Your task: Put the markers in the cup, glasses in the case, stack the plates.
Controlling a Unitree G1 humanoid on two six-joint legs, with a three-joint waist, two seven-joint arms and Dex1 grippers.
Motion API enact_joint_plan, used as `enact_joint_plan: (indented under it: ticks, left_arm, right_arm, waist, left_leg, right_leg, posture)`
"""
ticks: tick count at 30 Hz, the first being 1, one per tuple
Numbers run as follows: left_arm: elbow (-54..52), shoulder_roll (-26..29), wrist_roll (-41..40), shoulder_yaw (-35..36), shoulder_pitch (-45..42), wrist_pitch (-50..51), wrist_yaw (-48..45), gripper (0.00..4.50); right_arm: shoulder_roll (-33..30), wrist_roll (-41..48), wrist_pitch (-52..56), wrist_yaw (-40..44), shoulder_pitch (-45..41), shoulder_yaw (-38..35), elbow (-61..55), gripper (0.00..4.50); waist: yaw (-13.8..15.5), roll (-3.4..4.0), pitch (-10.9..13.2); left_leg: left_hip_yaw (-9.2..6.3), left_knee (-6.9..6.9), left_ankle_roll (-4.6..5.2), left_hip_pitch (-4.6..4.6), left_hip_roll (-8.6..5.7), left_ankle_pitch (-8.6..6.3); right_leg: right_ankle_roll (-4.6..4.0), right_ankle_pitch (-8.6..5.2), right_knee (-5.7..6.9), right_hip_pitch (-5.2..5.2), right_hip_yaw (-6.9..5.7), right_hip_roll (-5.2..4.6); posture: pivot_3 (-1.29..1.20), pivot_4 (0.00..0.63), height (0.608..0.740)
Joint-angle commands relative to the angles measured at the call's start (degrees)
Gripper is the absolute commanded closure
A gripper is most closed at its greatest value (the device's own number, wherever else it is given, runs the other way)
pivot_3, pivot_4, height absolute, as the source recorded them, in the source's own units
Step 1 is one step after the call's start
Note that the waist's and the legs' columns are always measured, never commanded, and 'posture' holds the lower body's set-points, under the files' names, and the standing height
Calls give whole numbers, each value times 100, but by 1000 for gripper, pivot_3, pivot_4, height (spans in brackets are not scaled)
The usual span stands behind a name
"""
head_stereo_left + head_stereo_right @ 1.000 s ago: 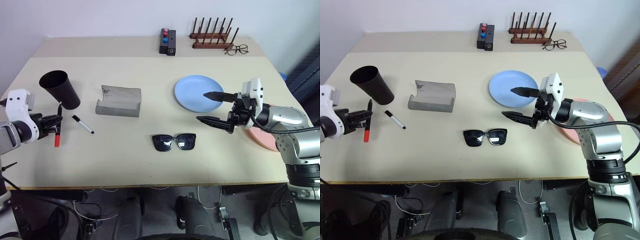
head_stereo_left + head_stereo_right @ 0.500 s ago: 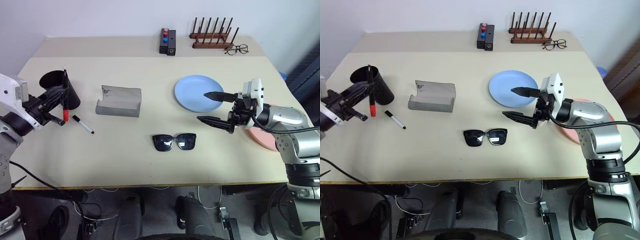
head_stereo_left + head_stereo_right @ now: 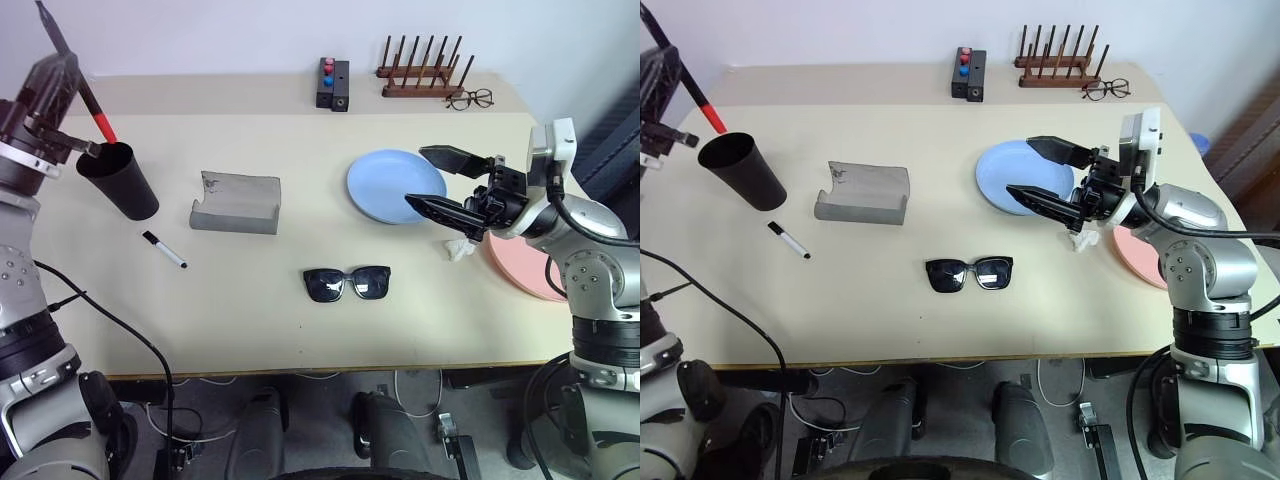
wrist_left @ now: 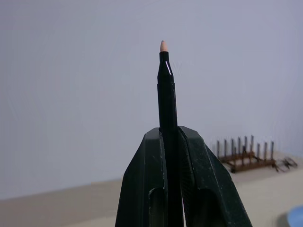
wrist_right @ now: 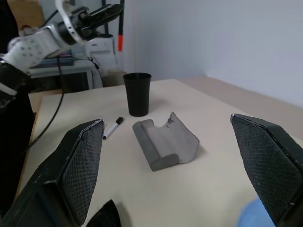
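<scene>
My left gripper [image 3: 52, 72] is raised at the far left, shut on the dark marker [image 4: 166, 94]. The marker is tilted, and its red end [image 3: 102, 127] hangs just above the rim of the black cup [image 3: 120, 180]. The whitish marker [image 3: 165, 250] lies on the table right of the cup. The grey case [image 3: 237, 203] sits open in the middle. The black sunglasses [image 3: 347, 284] lie nearer the front edge. My right gripper [image 3: 415, 175] hangs open over the right edge of the light blue plate [image 3: 385, 185]. The pink plate [image 3: 520, 265] is partly hidden behind that arm.
A black block with red and blue knobs [image 3: 335, 83], a wooden rack [image 3: 420, 70] and wire-framed spectacles [image 3: 470, 98] stand along the back edge. A small white crumpled bit [image 3: 455, 250] lies beside the pink plate under my right gripper.
My left gripper has risen from table height to above the cup, tipping the marker so that its red end points down. My right gripper has lifted a little, still open.
</scene>
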Motion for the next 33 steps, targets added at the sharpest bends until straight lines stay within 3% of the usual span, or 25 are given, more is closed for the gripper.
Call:
enact_joint_plan:
  ticks: [1, 15, 33]
  left_arm:
    - [427, 173, 159, -34, -299, -634, -164, 4465]
    - [4426, 548, 807, -399, -1527, -3262, -1560, 4465]
    - [6377, 526, 844, -310, -1745, -4378, -1911, 4465]
  right_arm:
    - [4, -23, -68, -26, -36, -29, -190, 145]
    - [-33, -160, -47, -15, -72, 106, -154, 145]
    - [-71, -181, -19, -92, -39, 110, -179, 145]
  waist:
    - [1, 0, 0]
    - [2, 0, 0]
    - [3, 0, 0]
  left_leg:
    - [1, 1, 0, 0, 0, 0]
    - [4, -1, 0, -1, 0, 0]
    - [6, 0, 0, -1, 3, 0]
  right_leg:
    - [1, 1, 0, 0, 0, 0]
    - [19, 12, -1, -1, 0, 0]
    - [20, 13, 1, -2, 0, 0]
  posture:
    - [0, 150, 740]
    - [0, 150, 740]
    - [0, 150, 740]
